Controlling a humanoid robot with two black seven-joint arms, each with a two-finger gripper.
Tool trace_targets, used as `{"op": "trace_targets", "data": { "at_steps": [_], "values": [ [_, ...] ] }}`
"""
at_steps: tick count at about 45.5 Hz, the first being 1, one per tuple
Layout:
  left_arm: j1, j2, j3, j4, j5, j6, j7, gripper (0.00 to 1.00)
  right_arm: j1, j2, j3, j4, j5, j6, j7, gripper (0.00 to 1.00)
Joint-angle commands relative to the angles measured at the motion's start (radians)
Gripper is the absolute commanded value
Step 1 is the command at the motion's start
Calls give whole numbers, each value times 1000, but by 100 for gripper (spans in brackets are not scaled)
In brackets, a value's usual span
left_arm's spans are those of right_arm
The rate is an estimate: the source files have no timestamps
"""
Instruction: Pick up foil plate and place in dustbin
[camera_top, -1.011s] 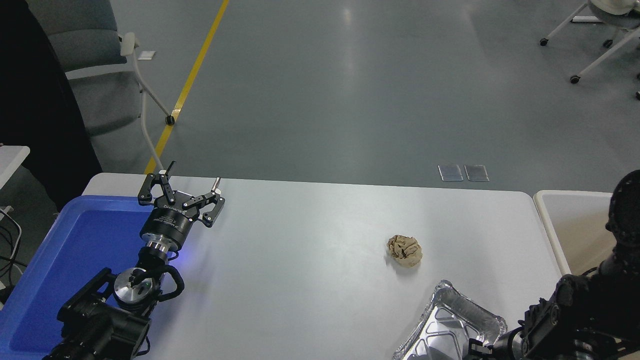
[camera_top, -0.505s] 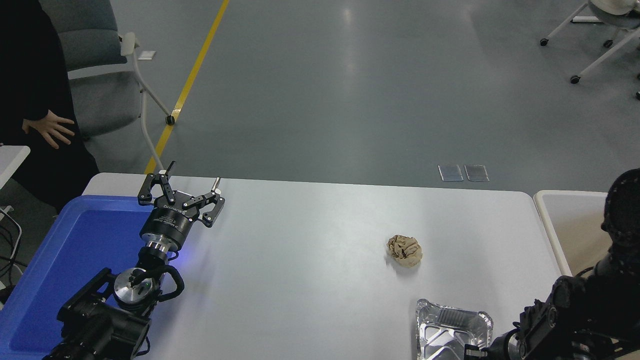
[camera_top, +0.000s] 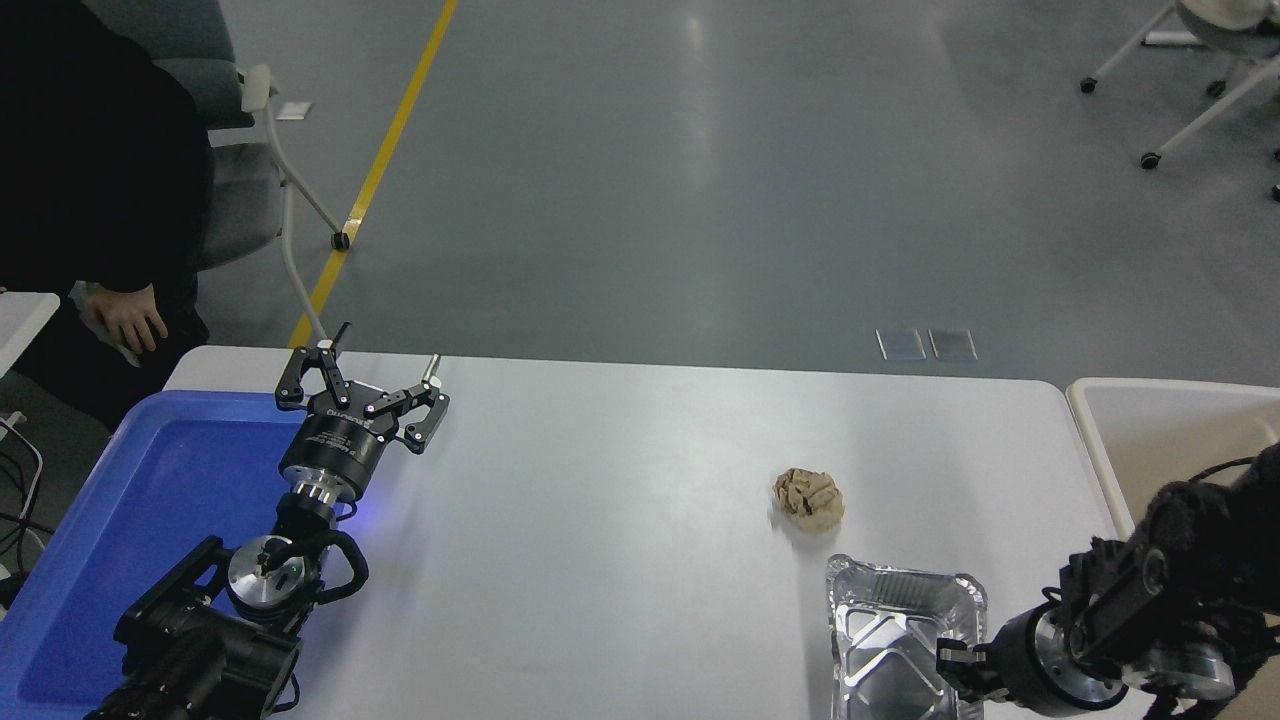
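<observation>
Foil plate (camera_top: 893, 640) being lifted off tabletop (camera_top: 620, 520) near front-right edge | my right end effector (camera_top: 958, 668) pinching its right rim | left end effector (camera_top: 365, 385) spread, idling beside blue tray (camera_top: 130, 500) | dustbin (camera_top: 1140, 440) sitting off right edge

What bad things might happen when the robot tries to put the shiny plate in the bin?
The right tool only meets the foil plate at its right rim, so the thin foil might bend or slip out. The paper ball sits just beyond the plate and could get knocked if the plate swings that way. The dustbin stands off the table's right edge, so a plate let go too early might hit its rim or fall.
</observation>
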Motion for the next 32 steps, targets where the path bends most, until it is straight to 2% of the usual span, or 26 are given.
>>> {"op": "trace_targets", "data": {
  "at_steps": [1,17,28,32],
  "values": [
    [0,0,0,0,0,0,0,99,315,-70,-93,18,-57,241,3,0],
    [0,0,0,0,-1,0,0,99,707,-82,-186,18,-201,608,3,0],
    [0,-1,-1,0,0,0,0,99,837,-119,-257,-20,-282,700,1,0],
    [0,0,0,0,0,0,0,99,880,-186,-294,-67,-342,732,1,0]
  ]
}}
